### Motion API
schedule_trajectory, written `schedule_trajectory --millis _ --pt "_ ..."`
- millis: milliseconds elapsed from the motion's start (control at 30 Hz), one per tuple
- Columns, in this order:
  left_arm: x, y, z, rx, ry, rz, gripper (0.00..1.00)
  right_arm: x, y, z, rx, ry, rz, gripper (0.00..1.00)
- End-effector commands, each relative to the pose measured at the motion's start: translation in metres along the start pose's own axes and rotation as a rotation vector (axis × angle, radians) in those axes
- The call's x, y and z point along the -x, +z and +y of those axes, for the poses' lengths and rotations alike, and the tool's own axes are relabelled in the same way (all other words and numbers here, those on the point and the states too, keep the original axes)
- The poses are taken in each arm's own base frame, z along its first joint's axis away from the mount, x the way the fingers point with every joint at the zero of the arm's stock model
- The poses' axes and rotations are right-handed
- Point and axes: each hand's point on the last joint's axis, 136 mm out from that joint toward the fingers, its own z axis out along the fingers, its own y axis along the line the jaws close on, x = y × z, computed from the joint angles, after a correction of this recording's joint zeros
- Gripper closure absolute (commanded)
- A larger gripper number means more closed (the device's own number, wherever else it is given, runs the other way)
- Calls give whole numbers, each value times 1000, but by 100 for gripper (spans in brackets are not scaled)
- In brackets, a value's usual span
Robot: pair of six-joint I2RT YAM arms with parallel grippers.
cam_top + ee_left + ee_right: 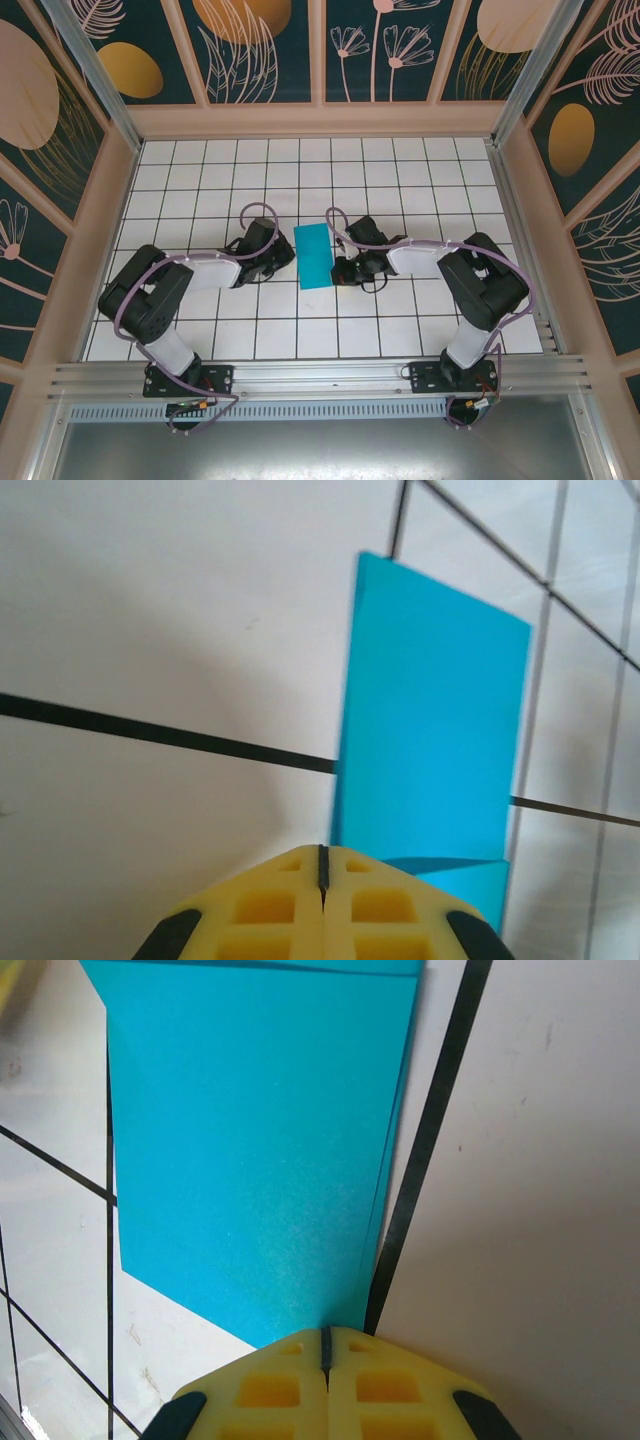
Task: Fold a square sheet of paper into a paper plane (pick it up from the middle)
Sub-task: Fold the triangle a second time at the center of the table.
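The square sheet of paper (318, 255) lies folded in half as a teal rectangle at the middle of the gridded table. My left gripper (291, 254) is moving just off its left long edge, its yellow fingers pressed together. In the left wrist view the paper (430, 740) lies ahead and to the right of the shut tips (322, 852), and a lower layer peeks out by them. My right gripper (338, 268) sits at the paper's right edge. In the right wrist view the paper (260, 1150) runs down to the shut tips (325, 1332); nothing shows between them.
The white tiled floor (250, 170) with black grid lines is bounded by dark floral walls at the back and sides. An aluminium rail (320, 375) runs along the near edge by the arm bases. Both arms lie low, elbows out to the sides.
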Motion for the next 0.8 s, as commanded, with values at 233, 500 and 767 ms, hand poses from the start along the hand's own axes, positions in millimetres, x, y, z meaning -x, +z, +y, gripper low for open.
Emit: schedule_trajectory --millis 233,500,767 --pt "-32 -2 -84 -212 130 81 100 -37 12 -51 -211 79 107 100" --pt "-58 30 -68 -160 122 179 100 -41 13 -54 -219 88 116 100" --pt "-49 38 -34 -41 64 132 100 -47 15 -59 -237 89 136 100"
